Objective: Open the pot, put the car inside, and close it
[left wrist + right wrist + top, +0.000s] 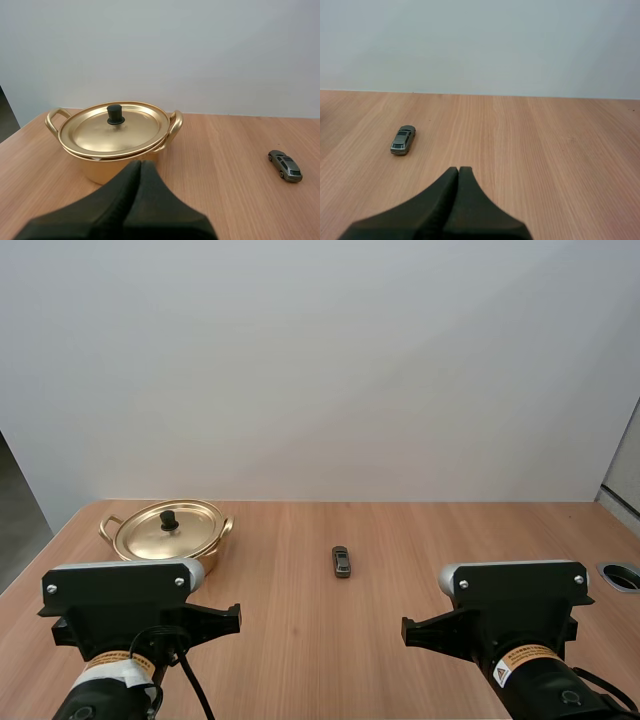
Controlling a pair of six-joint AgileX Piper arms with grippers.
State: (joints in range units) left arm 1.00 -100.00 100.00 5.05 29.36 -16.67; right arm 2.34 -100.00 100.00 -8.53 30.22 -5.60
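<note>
Table edges: the wooden table [430, 540] meets a pale wall along its far side. Its left edge slants down the left of the high frame, close by the pot. A round hole [622, 576] is cut in the wood at the right margin.
Open room: there is bare wood between pot and car, and more from the car across to the right side.
Pot: a gold pot [168, 545] with two loop handles stands at the left of the high frame, towards the table's far left corner.
Lid: the lid [165, 532] is on, seated slightly askew on the rim, with its black knob [170, 518] upright.
Car: a small grey car [341, 561] sits on the wood near the middle of the high frame. It is well apart from the pot and lies lengthwise towards the wall.
Left jaws: the left gripper [140, 164] is pressed shut into one dark wedge and holds nothing. It points at the pot's near wall.
Right jaws: the right gripper [458, 171] is likewise closed and empty. It is over bare wood, with the car off ahead to one side.
Arm pose: the left arm [120, 605] and right arm [515, 600] sit low along the bottom of the high frame. They are side by side and both face the wall.
</note>
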